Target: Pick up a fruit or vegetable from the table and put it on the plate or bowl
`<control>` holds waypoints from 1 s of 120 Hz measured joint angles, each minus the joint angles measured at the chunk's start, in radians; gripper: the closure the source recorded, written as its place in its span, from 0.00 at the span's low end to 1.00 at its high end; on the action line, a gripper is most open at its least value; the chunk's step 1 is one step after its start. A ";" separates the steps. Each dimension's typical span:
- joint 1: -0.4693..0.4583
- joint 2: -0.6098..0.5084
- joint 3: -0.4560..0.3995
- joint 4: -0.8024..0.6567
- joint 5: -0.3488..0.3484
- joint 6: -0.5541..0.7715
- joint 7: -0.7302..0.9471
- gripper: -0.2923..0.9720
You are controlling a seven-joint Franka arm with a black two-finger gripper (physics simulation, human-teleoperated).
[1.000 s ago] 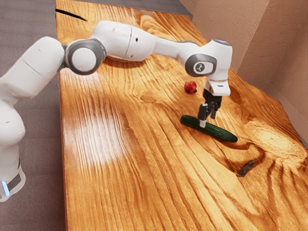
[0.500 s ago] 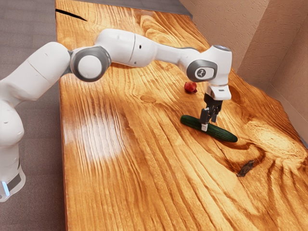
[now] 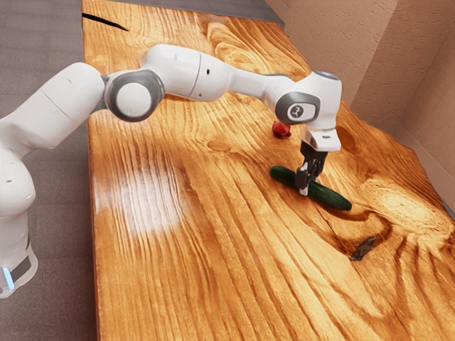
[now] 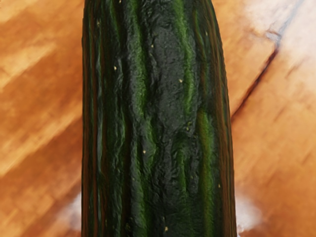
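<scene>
Lying on table (image 3: 213,234), cucumber (image 3: 328,197) pinched mid-length by fingers (image 3: 303,179); red fruit (image 3: 281,128) nearby.

**Dark green on amber wood**

A cucumber (image 3: 331,197) of deep, almost black green lies on a table (image 3: 213,241) of glossy orange-amber wood, swept by darker brown grain and paler glare patches. Close up, the wrist view shows its skin running in lengthwise streaks of brighter green, dotted with tiny pale specks. A small red fruit (image 3: 281,128) sits beyond. The arm (image 3: 192,71) is white with grey joints, its gripper (image 3: 304,186) black. The walls (image 3: 341,35) are sandy tan, the floor (image 3: 43,35) grey.
</scene>
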 joint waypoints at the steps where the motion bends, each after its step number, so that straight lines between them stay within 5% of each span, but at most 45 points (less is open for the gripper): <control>1: 0.000 0.000 0.000 0.000 0.000 0.000 0.000 0.58; 37: 0.003 -0.035 0.000 0.006 0.001 -0.001 -0.007 0.60; 64: 0.030 -0.197 0.005 0.007 -0.001 -0.043 -0.011 0.61; 96: 0.056 -0.405 0.184 0.004 -0.012 -0.213 -0.014 0.62; 120: 0.058 -0.476 0.418 -0.002 -0.079 -0.322 -0.013 0.62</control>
